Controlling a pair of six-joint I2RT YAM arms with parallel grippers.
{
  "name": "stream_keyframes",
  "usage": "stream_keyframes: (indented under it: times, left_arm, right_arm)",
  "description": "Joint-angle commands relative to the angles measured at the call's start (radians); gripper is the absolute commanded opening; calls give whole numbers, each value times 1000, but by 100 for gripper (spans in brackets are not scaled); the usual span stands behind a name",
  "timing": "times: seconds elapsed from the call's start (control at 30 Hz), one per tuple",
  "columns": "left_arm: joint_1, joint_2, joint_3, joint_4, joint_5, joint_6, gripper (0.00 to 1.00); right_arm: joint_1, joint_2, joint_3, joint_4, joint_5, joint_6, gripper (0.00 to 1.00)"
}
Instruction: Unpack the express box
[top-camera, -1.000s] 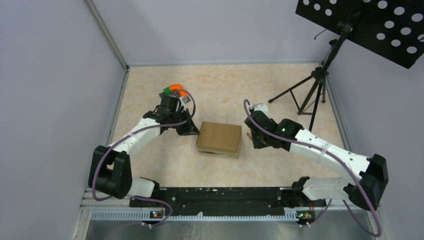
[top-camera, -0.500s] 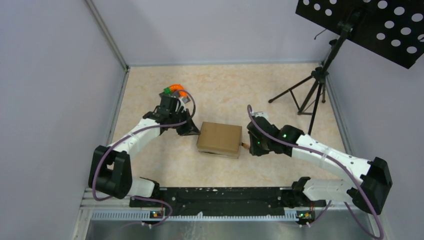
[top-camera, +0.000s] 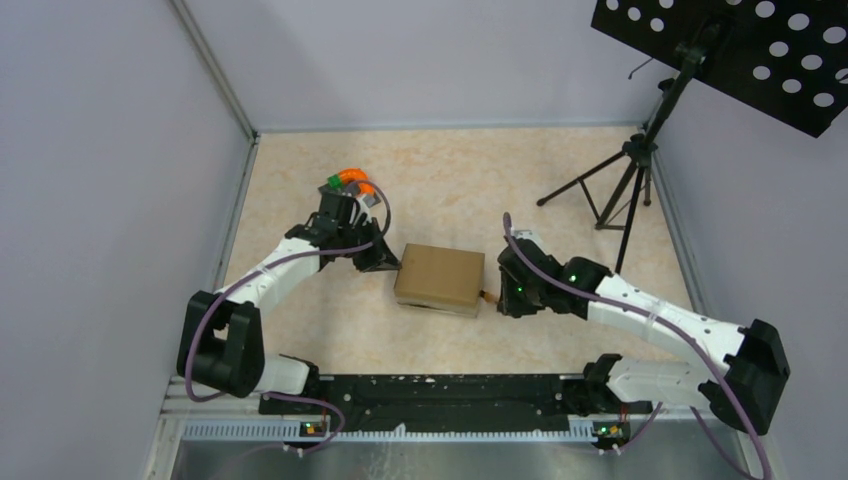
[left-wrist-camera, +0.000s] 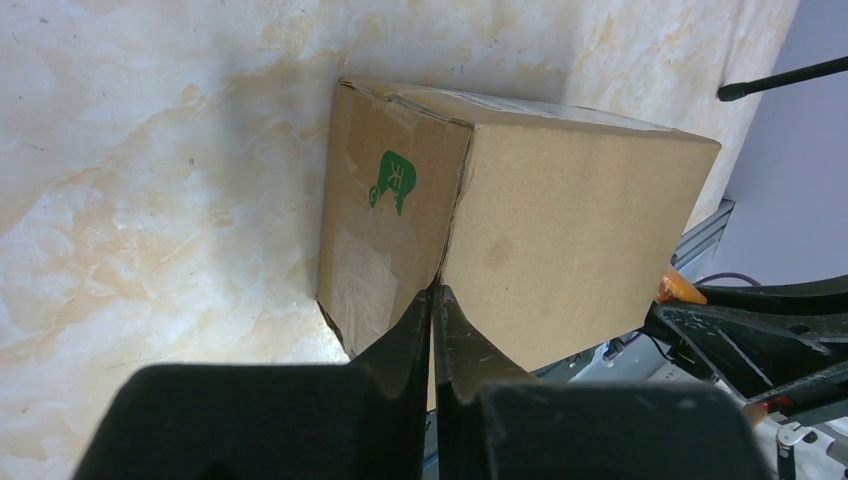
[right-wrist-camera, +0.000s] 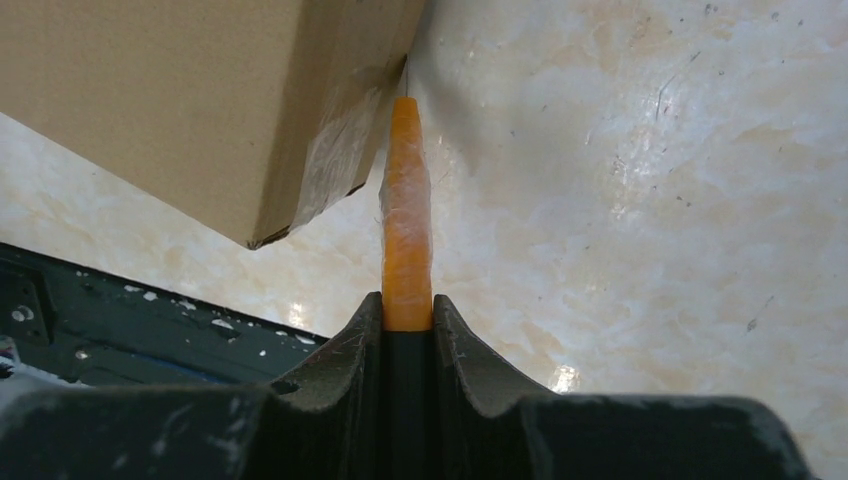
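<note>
While the express box (top-camera: 440, 277) lies closed on the marbled tabletop (top-camera: 450, 170), roughly midway between the two arms, it is flanked at either end by a gripper. The left gripper (top-camera: 392, 262) is seen set against the box's left end. Its fingers (left-wrist-camera: 405, 330) are drawn fully together, and their tips are placed on the top edge of the carton's left end. A green printed mark (left-wrist-camera: 393, 182) and a patch of clear tape (left-wrist-camera: 360, 275) are shown on the face beside that edge.

At the opposite end, the right gripper (top-camera: 497, 293) is clamped on an orange piece (right-wrist-camera: 407, 230), slim and tapered, which is held pointing at the box. Its tip is laid against a taped edge of the carton's right end, where the film is wrinkled. What the piece is cannot be told from the views. The flaps are seen shut.

A black tripod stand (top-camera: 620, 195) topped by a perforated panel (top-camera: 740, 45) is pictured at the far right of the table, well apart from the box.
</note>
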Motion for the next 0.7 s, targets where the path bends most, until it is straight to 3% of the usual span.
stream_keyframes:
  times: [0.0,0.67]
  left_arm:
    - [13,114,-106,-134,-302,97,6]
    - [36,168,-133,-137,-362,92,8]
  right_arm:
    - [-16,-79,26,55,-20,50,0]
    - [-16,-83,204,14,-61,11,0]
